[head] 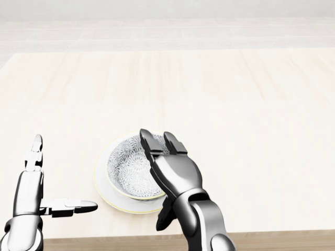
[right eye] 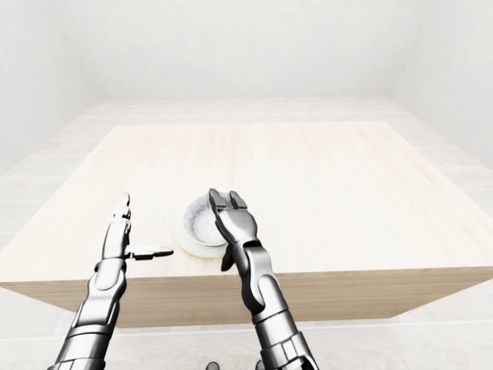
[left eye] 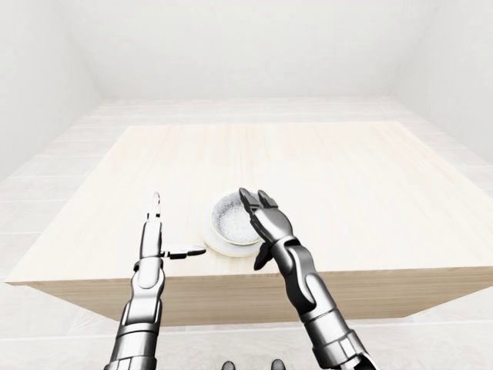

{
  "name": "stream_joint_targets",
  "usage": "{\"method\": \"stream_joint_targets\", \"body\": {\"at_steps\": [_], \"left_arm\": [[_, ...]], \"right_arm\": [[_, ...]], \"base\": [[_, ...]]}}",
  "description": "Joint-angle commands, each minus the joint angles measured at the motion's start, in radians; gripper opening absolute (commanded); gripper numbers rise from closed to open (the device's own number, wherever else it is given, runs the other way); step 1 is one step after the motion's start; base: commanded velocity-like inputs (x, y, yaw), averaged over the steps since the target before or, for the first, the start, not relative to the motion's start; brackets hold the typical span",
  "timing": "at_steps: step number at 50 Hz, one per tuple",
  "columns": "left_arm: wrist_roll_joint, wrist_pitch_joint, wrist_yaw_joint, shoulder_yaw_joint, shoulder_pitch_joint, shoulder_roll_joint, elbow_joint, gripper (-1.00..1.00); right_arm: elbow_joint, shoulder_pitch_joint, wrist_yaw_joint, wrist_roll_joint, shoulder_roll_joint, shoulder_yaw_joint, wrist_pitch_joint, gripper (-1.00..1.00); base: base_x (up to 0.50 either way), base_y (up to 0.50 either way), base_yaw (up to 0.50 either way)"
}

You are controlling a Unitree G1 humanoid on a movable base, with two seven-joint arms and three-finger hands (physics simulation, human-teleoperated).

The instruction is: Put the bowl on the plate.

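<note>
Hidden in my head view: right side of bowl (head: 127, 170) and plate (head: 101, 184), under my right hand (head: 175, 175); both forearms cropped at bottom edge.

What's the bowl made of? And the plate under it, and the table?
The bowl looks like glazed ceramic, since it is white with a fine grey flower pattern inside. A simulator picture can't prove that, though. The plate looks like smooth white ceramic too, with a thin yellowish edge. The table looks like pale, matte wood, going by the faint grain lines across its top.
</note>
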Motion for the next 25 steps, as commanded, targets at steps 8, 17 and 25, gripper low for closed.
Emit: {"method": "stream_joint_targets", "body": {"at_steps": [8, 17, 25], "left_arm": [[0.004, 0.0, 0.004, -0.003, -0.001, 0.001, 0.018, 1.0], [0.0, 0.0, 0.001, -0.002, -0.002, 0.001, 0.009, 1.0], [-0.005, 0.0, -0.001, 0.002, -0.007, 0.004, 0.005, 1.0]], "right_arm": [[-0.133, 0.013, 0.056, 0.024, 0.003, -0.003, 0.0, 1.0], [-0.33, 0.037, 0.188, 0.05, 0.005, 0.003, 0.0, 1.0], [-0.609, 0.063, 0.362, 0.043, 0.007, 0.013, 0.0, 1.0]], "base": [[0.0, 0.0, 0.0], [0.0, 0.0, 0.0], [0.0, 0.0, 0.0]]}}
